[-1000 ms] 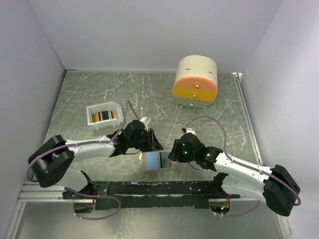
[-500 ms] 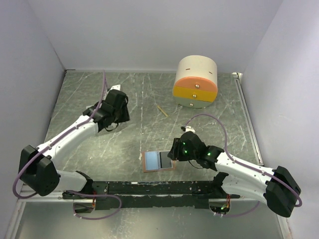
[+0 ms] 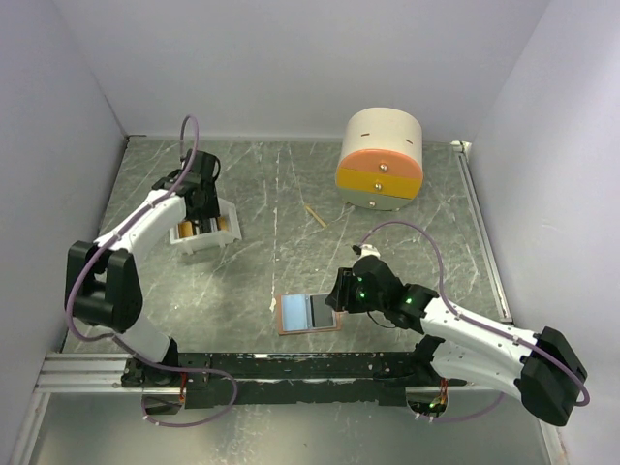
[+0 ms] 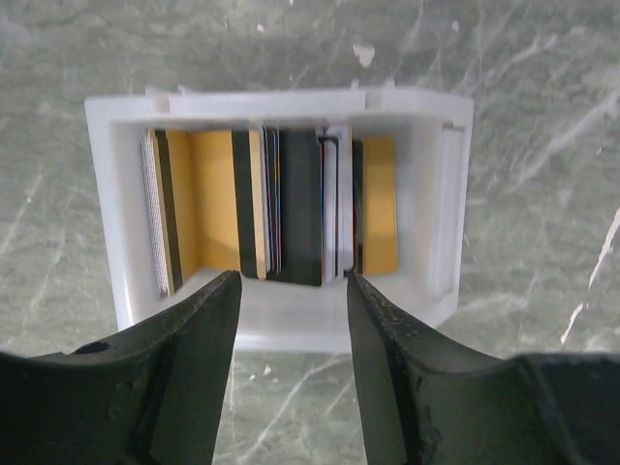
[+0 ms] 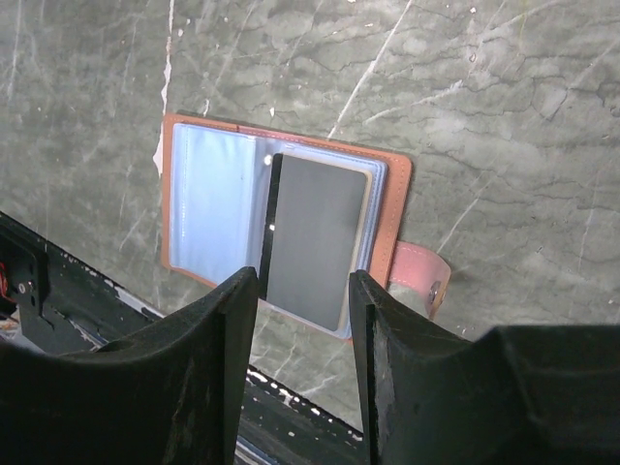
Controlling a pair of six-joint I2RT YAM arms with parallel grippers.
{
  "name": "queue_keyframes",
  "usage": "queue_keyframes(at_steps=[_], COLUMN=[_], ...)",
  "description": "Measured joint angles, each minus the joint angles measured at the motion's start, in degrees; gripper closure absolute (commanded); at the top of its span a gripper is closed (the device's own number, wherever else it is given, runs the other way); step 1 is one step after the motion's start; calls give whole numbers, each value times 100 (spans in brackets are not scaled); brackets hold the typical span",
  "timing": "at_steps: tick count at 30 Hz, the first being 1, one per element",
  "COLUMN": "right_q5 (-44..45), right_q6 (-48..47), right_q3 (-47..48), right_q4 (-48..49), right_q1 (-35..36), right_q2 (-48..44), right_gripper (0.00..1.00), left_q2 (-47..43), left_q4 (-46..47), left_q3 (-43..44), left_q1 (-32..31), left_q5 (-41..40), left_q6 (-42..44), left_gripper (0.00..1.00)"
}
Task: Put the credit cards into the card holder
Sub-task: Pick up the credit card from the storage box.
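Top external view shows us the small salmon-pink bifold card holder [image 3: 308, 313] lying open on the grey marbled table [image 3: 271, 194] at 6 o'clock, with the right end effector [image 3: 341, 291] just at its 3 o'clock edge. From the right wrist we see those jaws moderately apart and empty above a dark grey card [image 5: 315, 237] lying on the holder's right face. At 10 o'clock, the left end effector [image 4: 291, 286] hovers with jaws apart, holding nothing, over the white rectangular plastic tray [image 4: 281, 102], where black and gold-yellow credit cards [image 4: 291, 208] stand on edge.
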Motion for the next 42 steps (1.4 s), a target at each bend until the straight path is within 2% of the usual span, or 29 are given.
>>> queue_keyframes(at_steps=[7, 13, 18, 28, 42], right_q5=[-4, -2, -4, -26, -22], right_q6=[-17, -44, -48, -46, -44], right_q3=[17, 109, 116, 114, 79], right_q4=[2, 15, 26, 50, 44], right_q1=[0, 0, 0, 0, 0], right_q2=[74, 120, 114, 114, 9], right_gripper=[57, 57, 57, 57, 57], left_q2=[970, 1528, 1526, 1432, 1436], left_q4=[33, -24, -120, -369, -448], left_q3=[896, 957, 957, 957, 955], left_q1=[87, 87, 87, 90, 234], left_q5=[42, 11, -468, -1613, -2122], left_q6=[448, 590, 662, 754, 870], left_gripper=[36, 38, 41, 36, 32])
